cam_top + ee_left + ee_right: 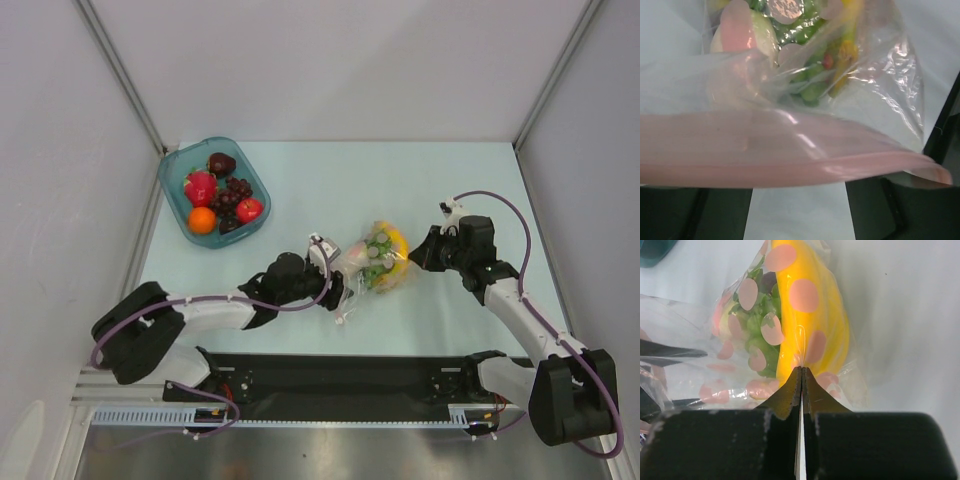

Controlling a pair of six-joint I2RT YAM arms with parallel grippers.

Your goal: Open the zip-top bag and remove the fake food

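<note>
While your right gripper (801,371), closed, pinches the right end of the zip-top bag (375,258) at the middle of the table (450,180), fake food (810,315) inside, your left gripper (338,285) gapes at the zip strip (790,160); clamp one lip only; pull left slowly.

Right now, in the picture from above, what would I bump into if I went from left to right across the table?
teal tray → left tool → zip-top bag → right tool
</note>
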